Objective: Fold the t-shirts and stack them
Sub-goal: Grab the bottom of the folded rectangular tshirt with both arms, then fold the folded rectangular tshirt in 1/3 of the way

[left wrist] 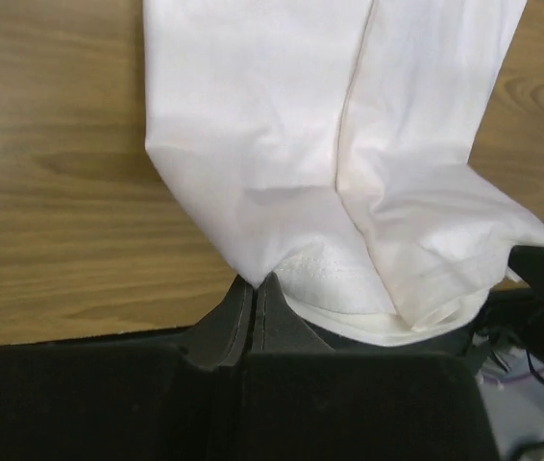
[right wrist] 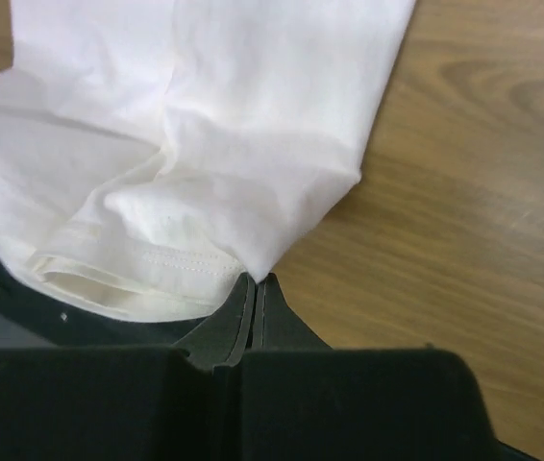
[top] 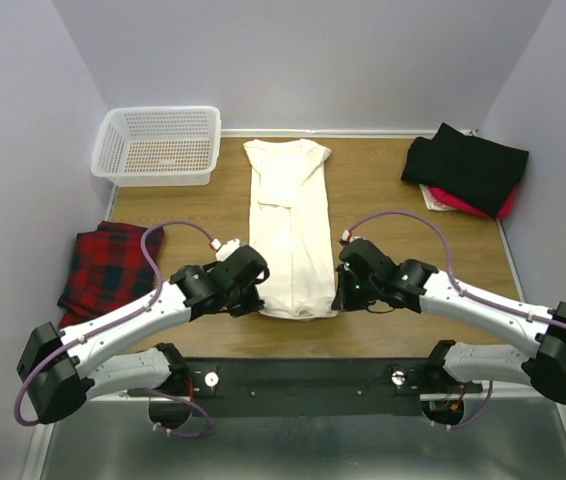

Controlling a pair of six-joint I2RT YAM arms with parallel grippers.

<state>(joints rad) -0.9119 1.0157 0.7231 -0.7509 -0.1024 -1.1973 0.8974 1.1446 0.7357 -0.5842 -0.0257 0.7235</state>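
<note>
Left claw point(left wrist: 255, 286) and right claw point(right wrist: 256, 285) are clamped tight on the long cream-white cloth t-shirt's point(top: 288, 220) hem; next, fold the hem toward the collar

White mesh basket point(top: 153, 177) upright in the far-left corner of the wooden table point(top: 373, 190), open side up. Red-and-black plaid cloth point(top: 103, 265) crumpled at the left edge, nearer than the basket and apart from it, partly overhanging the tabletop. Pale lilac walls point(top: 313, 60) on three sides.

We see a plain cream-white t-shirt point(top: 288, 230), a black t-shirt point(top: 468, 165), a red t-shirt point(top: 468, 206), a red-and-black checked cloth point(top: 108, 262) and a white basket point(top: 158, 177).
</note>
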